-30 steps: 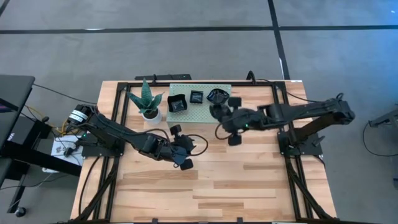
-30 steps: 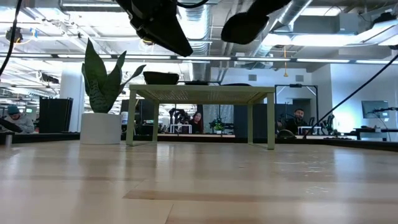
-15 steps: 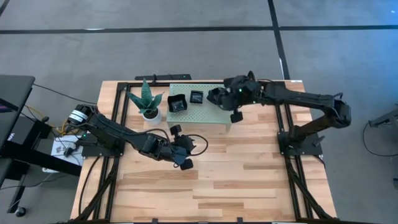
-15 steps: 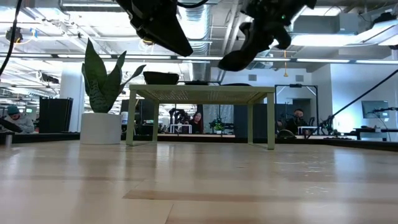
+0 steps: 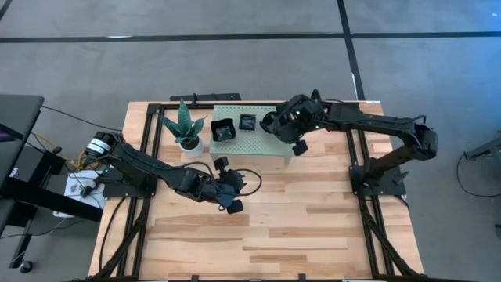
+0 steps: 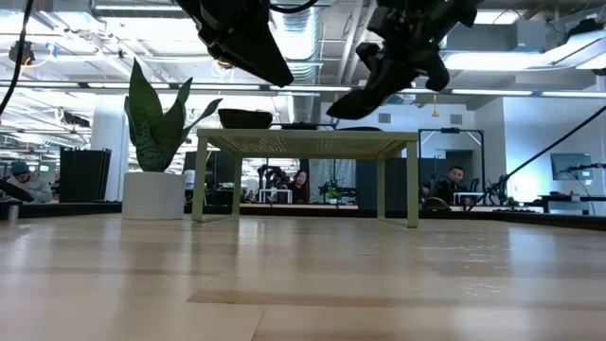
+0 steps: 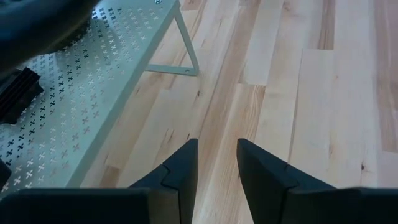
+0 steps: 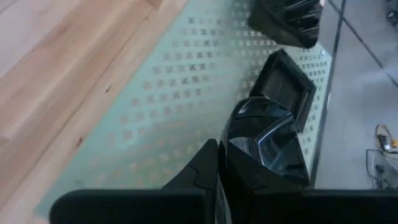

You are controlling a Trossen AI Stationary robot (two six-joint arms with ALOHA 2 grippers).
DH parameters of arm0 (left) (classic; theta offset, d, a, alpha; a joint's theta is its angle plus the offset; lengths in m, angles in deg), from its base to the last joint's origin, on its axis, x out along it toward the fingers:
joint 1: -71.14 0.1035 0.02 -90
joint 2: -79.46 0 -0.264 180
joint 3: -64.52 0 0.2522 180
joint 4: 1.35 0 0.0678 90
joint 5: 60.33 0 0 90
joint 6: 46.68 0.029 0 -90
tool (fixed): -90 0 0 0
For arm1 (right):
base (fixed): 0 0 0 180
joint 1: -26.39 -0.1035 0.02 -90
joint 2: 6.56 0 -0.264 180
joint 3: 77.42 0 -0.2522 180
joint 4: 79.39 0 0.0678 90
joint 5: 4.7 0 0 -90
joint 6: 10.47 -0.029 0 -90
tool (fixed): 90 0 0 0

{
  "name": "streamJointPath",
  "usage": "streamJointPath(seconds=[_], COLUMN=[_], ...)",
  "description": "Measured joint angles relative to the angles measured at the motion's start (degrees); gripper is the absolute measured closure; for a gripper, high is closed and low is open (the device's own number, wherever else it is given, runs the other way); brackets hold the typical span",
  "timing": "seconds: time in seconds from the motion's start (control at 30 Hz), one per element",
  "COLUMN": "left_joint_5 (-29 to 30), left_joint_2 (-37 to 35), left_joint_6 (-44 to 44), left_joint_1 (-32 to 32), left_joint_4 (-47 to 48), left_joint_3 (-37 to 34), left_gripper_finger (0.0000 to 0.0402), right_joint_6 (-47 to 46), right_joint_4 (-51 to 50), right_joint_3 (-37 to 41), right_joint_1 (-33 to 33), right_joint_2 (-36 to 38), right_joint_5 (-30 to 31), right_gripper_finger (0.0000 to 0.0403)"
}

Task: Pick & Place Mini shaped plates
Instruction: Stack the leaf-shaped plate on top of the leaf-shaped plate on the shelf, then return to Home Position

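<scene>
Mini shaped plates: one glossy black plate point(image 8: 268, 140) is pinched in the right gripper point(image 5: 272, 123), fingers point(image 8: 205, 168) closed on its rim, held just above the right end of the pale green perforated stand point(image 5: 254, 137). Three more sit on the stand: a square plate point(image 5: 247, 122) in the middle, a black plate at the right end under the held one, and a larger plate point(image 5: 223, 130) toward the left end, near the potted plant point(image 5: 186, 128). Right wrist view shows the carried plate right beside the square one.

Step in hand looks like placing: plate hovers over the stand, not set down yet. Next move likely calls for lowering onto a bare patch of the stand, clear of the square plate, then letting go.

Left gripper point(image 7: 214, 165) waits over the wooden desk point(image 5: 313, 227) in front of the stand, fingers apart, holding nothing
</scene>
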Motion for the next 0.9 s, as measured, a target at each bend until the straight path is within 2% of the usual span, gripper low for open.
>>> streamJointPath(seconds=[0.13,0.4,0.67,0.9], left_joint_5=[0.0,0.0,0.0,0.0], left_joint_2=[0.0,0.0,0.0,0.0], left_joint_6=[0.0,0.0,0.0,0.0], left_joint_1=[0.0,0.0,0.0,0.0], left_joint_4=[0.0,-0.2,-0.3,-0.4], left_joint_3=[0.0,-0.2,-0.3,-0.3], left_gripper_finger=[0.0289,0.0289,0.0289,0.0289], right_joint_6=[0.0,-0.9,-2.3,-4.5], right_joint_4=[0.6,0.9,0.4,0.2], right_joint_3=[0.0,-0.1,-0.5,-2.4], right_joint_1=[0.0,0.0,-0.6,-0.7], right_joint_2=[-1.9,-5.3,-5.5,-5.5], right_joint_5=[0.9,8.8,9.0,9.2], right_gripper_finger=[0.0391,0.0372,0.0335,0.0319])
